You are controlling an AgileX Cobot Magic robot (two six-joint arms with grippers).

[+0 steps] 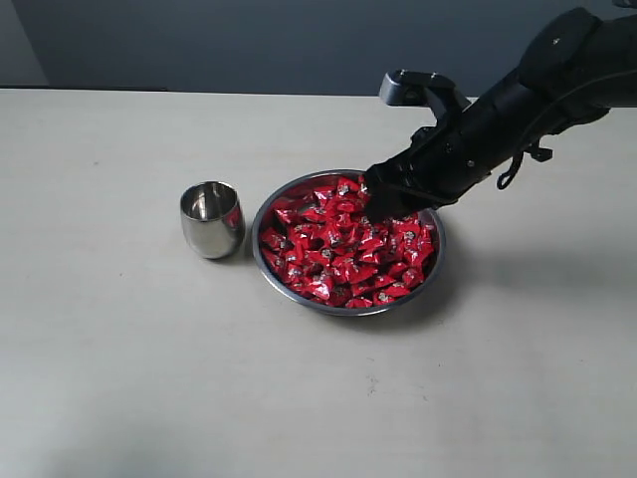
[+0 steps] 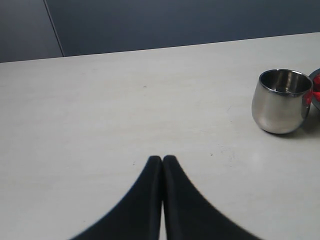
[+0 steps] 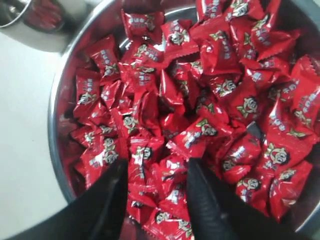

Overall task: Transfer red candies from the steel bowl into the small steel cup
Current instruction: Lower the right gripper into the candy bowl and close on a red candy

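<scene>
Steel bowl: a wide, shallow round bowl [image 1: 257,244] sits just right of centre in the exterior view, its thin shiny rim ringing the load.
Bowl contents: red candies [image 1: 343,249] are heaped nearly to the rim, lying every which way and overlapping.
Small steel cup: this cup [image 1: 212,219] stands upright just left of the bowl, left of centre in the exterior view. Whether they touch I cannot tell.
Cup contents: from here I see only bare polished steel inside.
Cup shape: rounded, egg-like sides, no handle, far narrower than the bowl. Its wall mirrors the red next to it.
Candy wrappers: glossy, crinkled, pillow-shaped with crimped ends and small pale printed marks [image 3: 202,127].
Right gripper: the black gripper [image 1: 383,204] reaches down from the upper right of the exterior view to above the bowl's far right part.
Right jaws: they stand apart, tips still above the pile with nothing between the two fingers [image 3: 200,195]. Nothing is lifted.
Left gripper: seen in the left wrist view, this gripper [image 2: 162,159] is over bare table, with the cup near that frame's right edge.
Left jaws: closed tip to tip, nothing between them.
Table: a pale, matt, faintly streaked top [image 1: 119,349].
</scene>
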